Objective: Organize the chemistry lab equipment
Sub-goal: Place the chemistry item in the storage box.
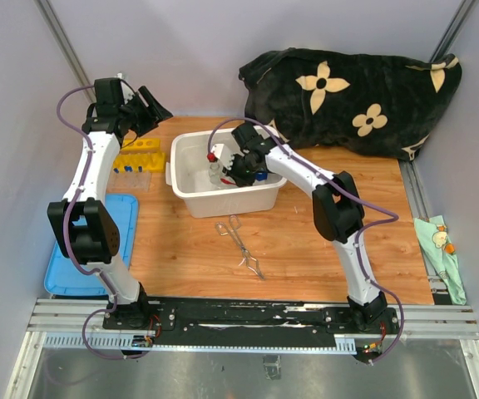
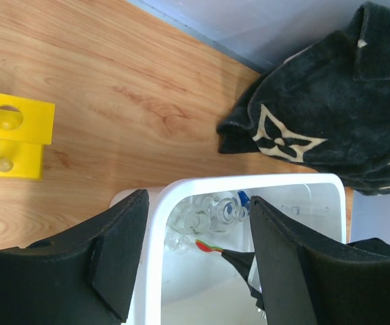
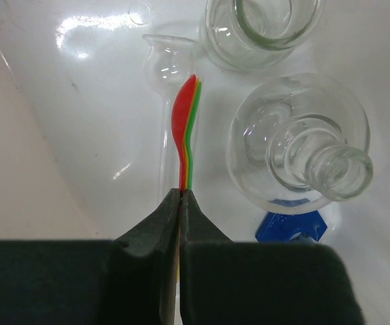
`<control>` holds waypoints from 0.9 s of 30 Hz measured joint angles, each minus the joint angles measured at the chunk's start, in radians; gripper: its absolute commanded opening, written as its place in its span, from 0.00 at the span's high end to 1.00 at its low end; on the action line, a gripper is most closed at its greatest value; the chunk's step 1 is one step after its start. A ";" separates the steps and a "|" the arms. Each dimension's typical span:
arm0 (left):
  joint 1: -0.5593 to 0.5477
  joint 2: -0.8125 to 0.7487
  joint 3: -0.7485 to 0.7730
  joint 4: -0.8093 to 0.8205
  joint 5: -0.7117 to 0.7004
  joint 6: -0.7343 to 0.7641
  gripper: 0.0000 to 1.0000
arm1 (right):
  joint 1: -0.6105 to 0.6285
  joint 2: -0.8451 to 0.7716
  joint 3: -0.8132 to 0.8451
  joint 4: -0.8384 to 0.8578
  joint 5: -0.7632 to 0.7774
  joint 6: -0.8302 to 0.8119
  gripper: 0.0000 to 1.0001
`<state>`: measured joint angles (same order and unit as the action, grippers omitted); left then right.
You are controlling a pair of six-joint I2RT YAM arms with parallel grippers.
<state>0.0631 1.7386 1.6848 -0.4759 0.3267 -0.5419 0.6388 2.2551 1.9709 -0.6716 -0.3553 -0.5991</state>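
Right wrist: the red tool (image 3: 184, 128) is clamped by the right gripper (image 3: 181, 198) inside the bin (image 3: 39, 135), presumably for stowing; the left gripper (image 2: 198, 203) is partly open.

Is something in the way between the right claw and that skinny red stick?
No, nothing visible. The right gripper is shut on the thin red-orange tool inside the white bin. A glass flask sits close beside the tool, and a clear glass tube lies right next to it.

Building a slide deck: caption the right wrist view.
Right tool shut on thin red-orange spatula beside a glass flask in white bin.
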 measured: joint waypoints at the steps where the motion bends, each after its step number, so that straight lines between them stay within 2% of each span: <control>1: 0.000 0.000 0.000 0.000 0.000 0.000 0.34 | 0.000 0.003 0.000 0.000 0.002 0.000 1.00; 27: 0.000 0.000 0.000 0.001 0.007 -0.001 0.34 | -0.009 0.066 -0.018 0.048 0.023 0.024 0.98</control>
<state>0.0631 1.7386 1.6848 -0.4751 0.3336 -0.5426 0.6300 2.3211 1.9530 -0.6235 -0.3321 -0.5751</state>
